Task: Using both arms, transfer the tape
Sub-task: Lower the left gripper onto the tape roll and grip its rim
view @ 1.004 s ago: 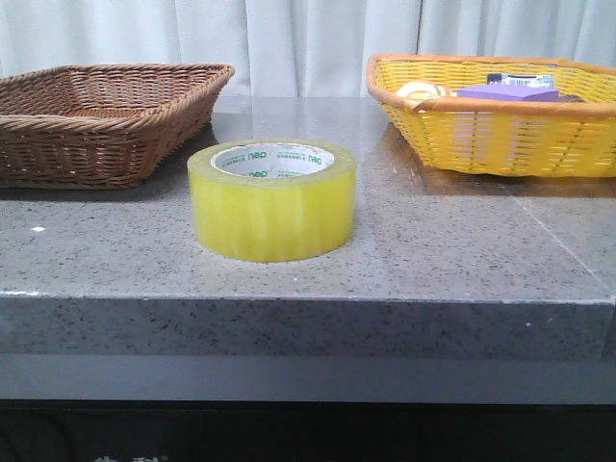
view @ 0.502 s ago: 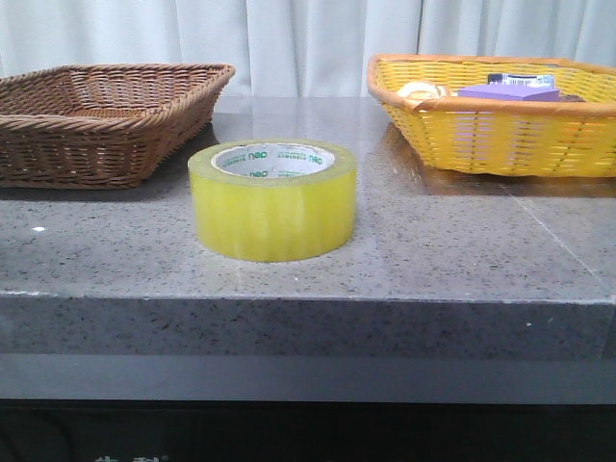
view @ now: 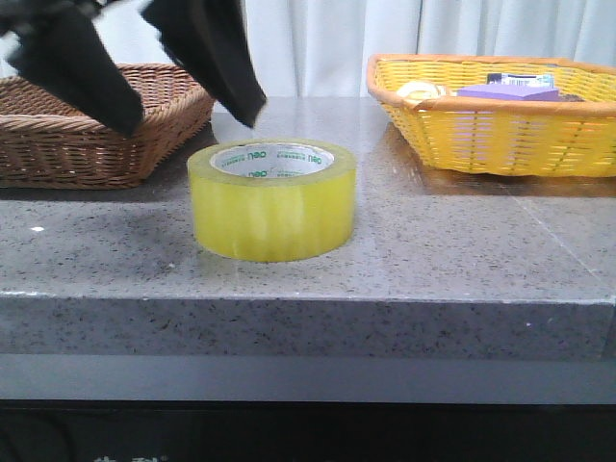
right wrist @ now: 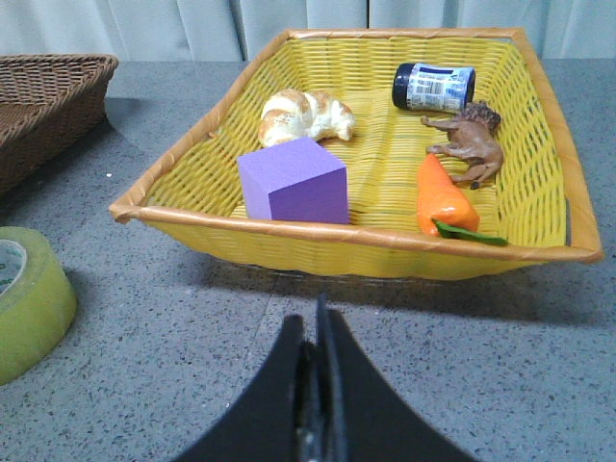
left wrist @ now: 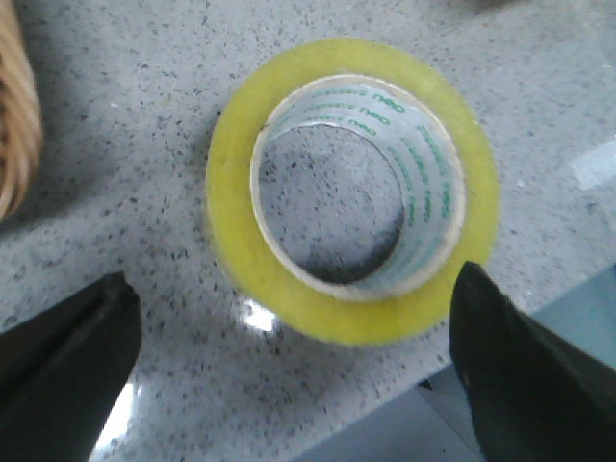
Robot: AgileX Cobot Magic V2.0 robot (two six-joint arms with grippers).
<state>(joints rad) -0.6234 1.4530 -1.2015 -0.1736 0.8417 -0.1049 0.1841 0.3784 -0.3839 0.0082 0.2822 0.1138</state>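
Observation:
The tape (view: 273,200), a wide yellow roll with a white core and green print, lies flat near the table's front edge. It also shows in the left wrist view (left wrist: 351,188) and at the edge of the right wrist view (right wrist: 27,298). My left gripper (view: 188,114) hangs open above and to the left of the roll, its black fingers (left wrist: 63,371) spread wide and empty. My right gripper (right wrist: 316,332) is shut and empty, low over the table in front of the yellow basket; it is out of the front view.
A brown wicker basket (view: 87,144) stands at the back left behind the left fingers. A yellow basket (view: 500,130) at the back right holds a purple block (right wrist: 292,181), croissant, carrot, toy animal and jar. The table's front edge (view: 308,300) is close to the roll.
My left gripper has come into the front view from the upper left and now hangs open over the tape. The tape and baskets have not moved.

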